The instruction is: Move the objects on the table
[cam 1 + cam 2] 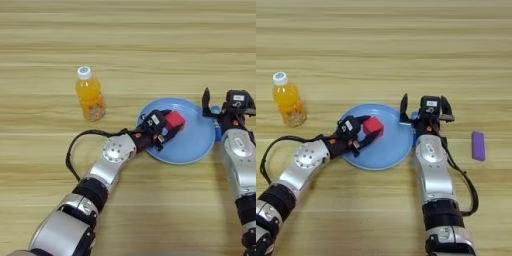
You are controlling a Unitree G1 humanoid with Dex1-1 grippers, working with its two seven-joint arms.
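Note:
My left gripper (169,129) reaches in from the left over the round light-blue plate (196,146) and is shut on the small red cube (175,120), which is on the plate's middle. My right gripper (425,111) stands at the plate's right rim with its two black fingers (404,107) spread open. A bit of blue (215,109) shows between them, probably the blue tube, mostly hidden. The small purple block (478,145) lies on the table (381,40) to the right of the right arm.
An orange juice bottle (90,98) with a white cap stands upright left of the plate. A black cable (75,150) loops off my left forearm onto the wood.

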